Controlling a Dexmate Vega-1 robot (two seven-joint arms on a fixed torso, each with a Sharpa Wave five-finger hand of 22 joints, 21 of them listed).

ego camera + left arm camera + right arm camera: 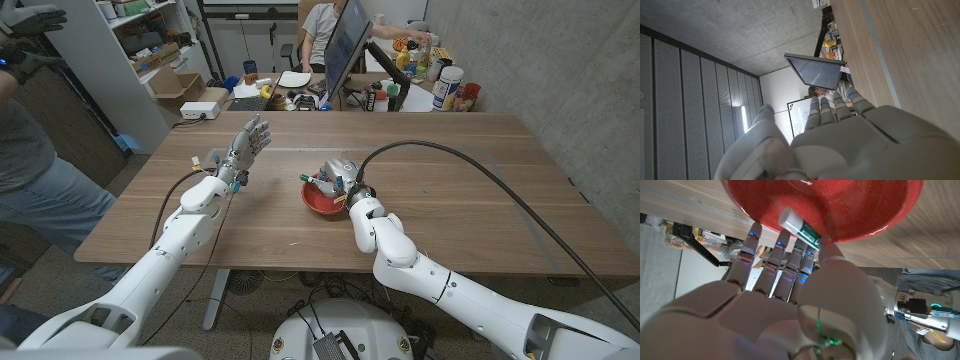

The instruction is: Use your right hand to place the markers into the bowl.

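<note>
Marker (799,227), white with a green label, sits pinched in the right hand (790,280) over the red bowl (318,198) at the frame's centre; the left hand (243,150) stands raised at centre left, fingers spread, holding nothing; a person (30,150) stands at the left edge.

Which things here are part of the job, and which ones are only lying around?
Job: bowl, marker held over it, right hand.
Lying about: left hand raised and open, monitor, bottles on the far desk.
</note>
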